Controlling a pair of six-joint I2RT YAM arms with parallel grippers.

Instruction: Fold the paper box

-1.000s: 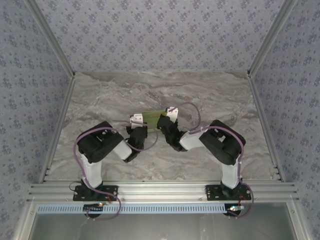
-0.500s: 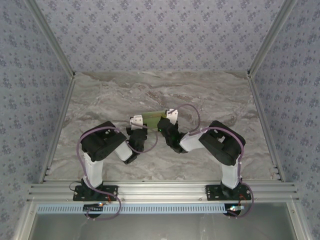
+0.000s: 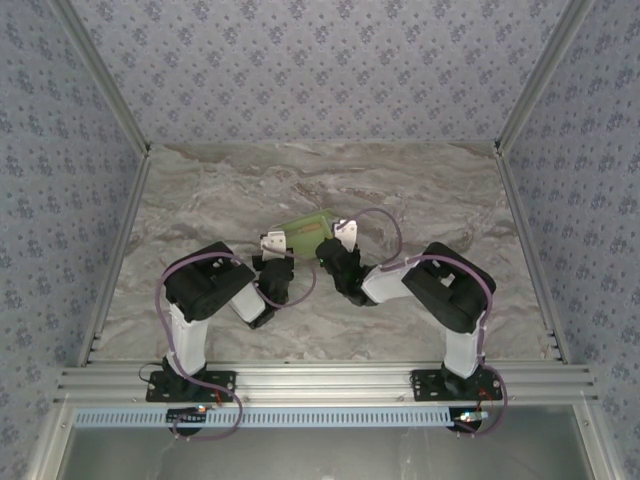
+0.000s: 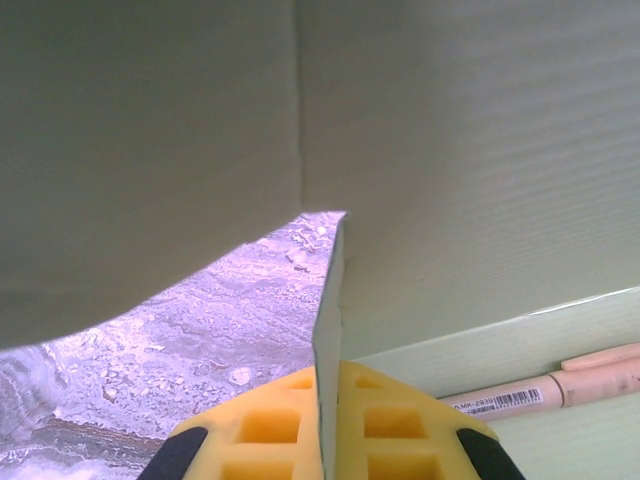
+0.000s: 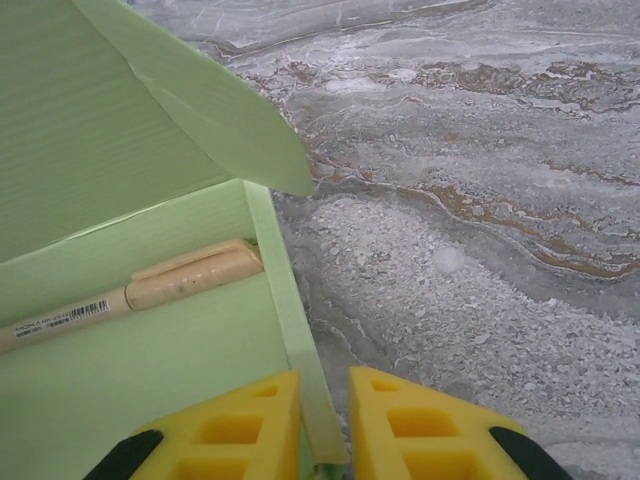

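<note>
Paper box (image 5: 120,380) wall edge sits between right fingers (image 5: 420,425); marble table (image 5: 480,250) beyond.

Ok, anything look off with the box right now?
A beige pen lies inside the box, along the crease under the raised flap: odd for a box being folded. The card itself looks clean, with no tears or crushed corners that I can see.

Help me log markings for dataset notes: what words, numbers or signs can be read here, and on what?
"MK-29..." beside a barcode on the pen, left wrist view; further characters too small to read.
Right wrist view: same print, too blurred to read.
The paper box bears no text.
</note>
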